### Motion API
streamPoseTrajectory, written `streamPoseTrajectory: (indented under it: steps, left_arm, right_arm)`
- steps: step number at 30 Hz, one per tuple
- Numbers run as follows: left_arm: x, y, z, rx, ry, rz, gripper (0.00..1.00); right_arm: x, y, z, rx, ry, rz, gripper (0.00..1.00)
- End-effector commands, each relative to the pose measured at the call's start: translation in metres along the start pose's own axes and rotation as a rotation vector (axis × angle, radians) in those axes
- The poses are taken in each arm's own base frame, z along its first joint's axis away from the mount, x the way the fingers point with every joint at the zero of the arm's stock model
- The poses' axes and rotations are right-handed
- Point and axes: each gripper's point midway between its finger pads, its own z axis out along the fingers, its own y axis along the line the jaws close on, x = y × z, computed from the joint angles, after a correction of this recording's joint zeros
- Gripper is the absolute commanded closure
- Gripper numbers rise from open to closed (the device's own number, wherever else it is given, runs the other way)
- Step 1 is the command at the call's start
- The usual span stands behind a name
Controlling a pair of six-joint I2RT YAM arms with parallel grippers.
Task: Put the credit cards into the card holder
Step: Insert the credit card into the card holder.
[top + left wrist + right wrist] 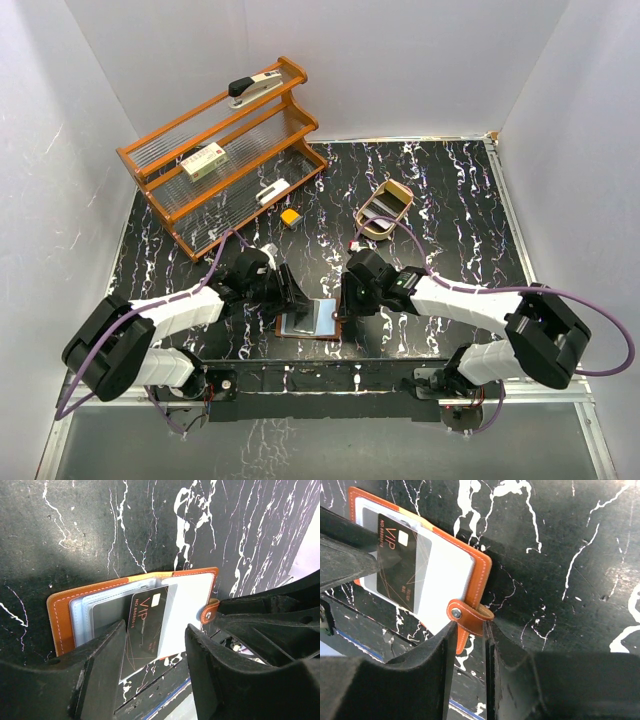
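Left gripper (pixel 156 632) fingers apart, straddling a black VIP credit card (pixel 147 615) that sits partly tucked under a clear sleeve of the card holder (pixel 60 612); can't tell if they touch it. Right gripper (pixel 470 630) fingers nearly together, not yet closed on the closing tab (pixel 464 616) at the card holder's right edge. Card holder lies open, flat on the black marble table (pixel 450 200) between both grippers; oval tray (pixel 374 229) and yellow block (pixel 290 216) well beyond the card holder, wooden rack (pixel 250 135) farther back-left of it.
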Motion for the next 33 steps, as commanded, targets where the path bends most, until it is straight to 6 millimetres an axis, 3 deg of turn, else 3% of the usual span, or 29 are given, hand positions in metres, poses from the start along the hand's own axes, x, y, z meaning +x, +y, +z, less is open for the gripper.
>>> streamPoseTrajectory:
  steps: [1, 17, 33]
  left_arm:
    - [-0.001, -0.001, -0.003, -0.014, 0.002, 0.012, 0.50]
    - [0.012, 0.007, 0.001, 0.002, 0.026, -0.033, 0.51]
    - [0.019, -0.022, 0.009, 0.082, 0.039, -0.066, 0.55]
  right_arm:
    - [-0.010, 0.019, 0.003, -0.083, -0.040, 0.015, 0.75]
    - [0.006, 0.007, 0.017, -0.073, -0.009, 0.032, 0.78]
    - [0.008, 0.002, 0.016, -0.066, -0.024, 0.041, 0.79]
